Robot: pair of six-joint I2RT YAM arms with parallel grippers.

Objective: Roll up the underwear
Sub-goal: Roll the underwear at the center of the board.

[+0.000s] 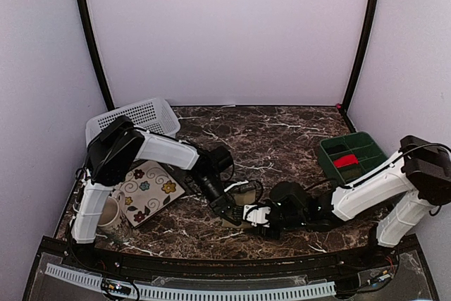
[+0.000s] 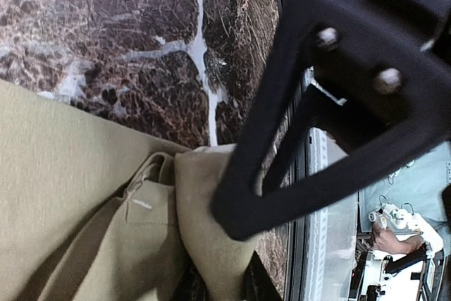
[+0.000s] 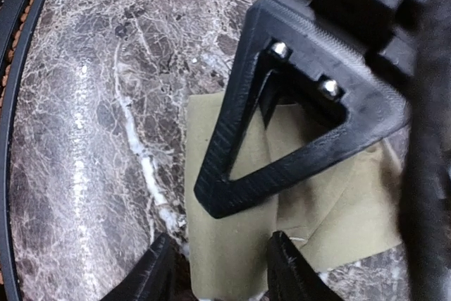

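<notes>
Olive underwear (image 2: 70, 195) lies on marble table (image 1: 282, 139) at front centre, btwn both claws. L claw (image 2: 227, 285) nearly closed, pinching a fold of it; R claw (image 3: 220, 262) partly open, fingers (image 3: 158, 273) astride cloth edge, not gripping

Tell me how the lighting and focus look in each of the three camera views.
Left wrist view: the underwear folds are crisp, while the near black finger looms large and slightly soft. Right wrist view: a pale sheen washes out the marble table on the left. Top view: soft, even light, no hard shadows, though the arms cover most of the cloth.
</notes>
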